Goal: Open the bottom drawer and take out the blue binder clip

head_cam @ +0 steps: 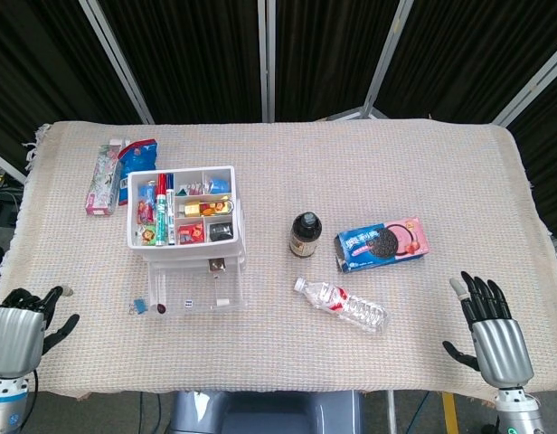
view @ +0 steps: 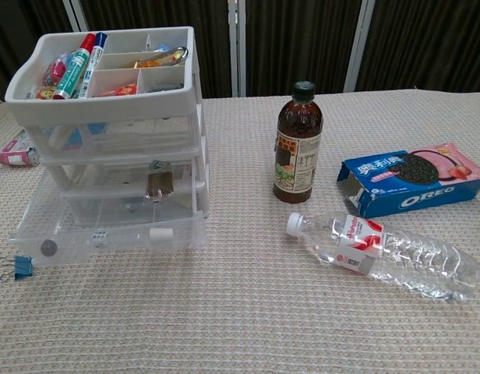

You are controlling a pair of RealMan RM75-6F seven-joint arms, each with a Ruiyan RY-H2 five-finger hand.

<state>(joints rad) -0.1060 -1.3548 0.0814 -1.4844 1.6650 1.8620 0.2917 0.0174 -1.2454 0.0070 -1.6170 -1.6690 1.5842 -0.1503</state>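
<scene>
Two empty hands, blue clip out on the worktop

Lying on the woven worktop (head_cam: pixel 369 163), just beside the near-left corner of the bottom drawer (view: pixel 107 234): the blue binder clip (view: pixel 20 266), flat on the cloth with its wire handles pointing left. Touches nothing but the cloth. Sits outside the drawer and well apart from either hand, on the left side of the organiser (head_cam: pixel 181 208). Probably placed there because that spot is reachable from the left without crossing the tray of pens on top.

Stands pulled out toward the near edge, that clear drawer, well forward of the two above it. Open far enough to lift something out from above, which fits the clip's place right next to it. Seems to hold a small die, a dark round piece and a white block, as far as the plastic lets anyone tell.

Left hand (head_cam: pixel 16 330): raised at the near-left corner, just off the edge of the cloth, fingers apart and loosely curled, holding nothing. Right hand (head_cam: pixel 491 330): at the near-right corner, fingers spread wide, also empty, well clear of the water bottle (head_cam: pixel 344 306), the cookie box (head_cam: pixel 382 242) and the brown bottle (head_cam: pixel 305 235). Seen from the head view only; absent from the chest view.

Judging by this layout, looks finished: drawer open, clip out. Parked at the corners, most likely to keep both hands away from the organiser and the loose bottle.
</scene>
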